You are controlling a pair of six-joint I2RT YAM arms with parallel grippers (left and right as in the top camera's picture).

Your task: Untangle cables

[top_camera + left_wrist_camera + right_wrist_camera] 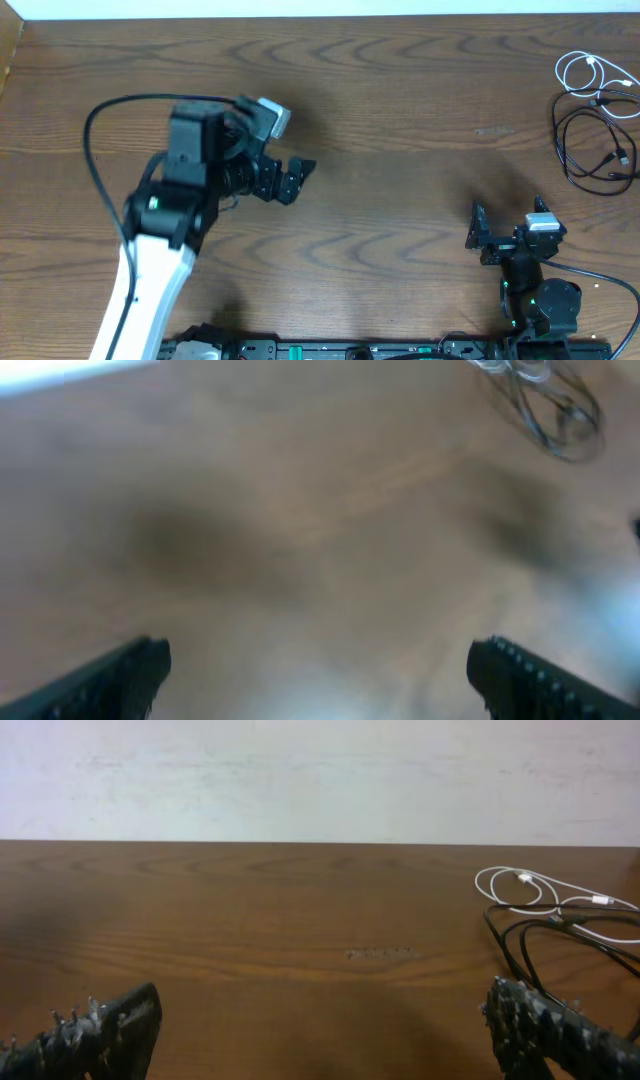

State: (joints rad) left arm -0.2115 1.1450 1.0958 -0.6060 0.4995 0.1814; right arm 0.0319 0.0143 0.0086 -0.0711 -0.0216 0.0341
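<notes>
The white cable (590, 72) lies coiled at the table's far right, overlapping the black cable (588, 148) just in front of it. Both show in the right wrist view, the white cable (530, 888) above the black cable (525, 945), and as a blurred tangle (548, 402) in the left wrist view. My left gripper (288, 178) is open and empty over the table's left middle, far from the cables. My right gripper (508, 222) is open and empty near the front right, a short way in front of the cables.
The wooden table (400, 120) has a white wall (320, 770) beyond its far edge. The left arm's thick black cable (100, 120) loops at the left. The arm bases stand along the front edge.
</notes>
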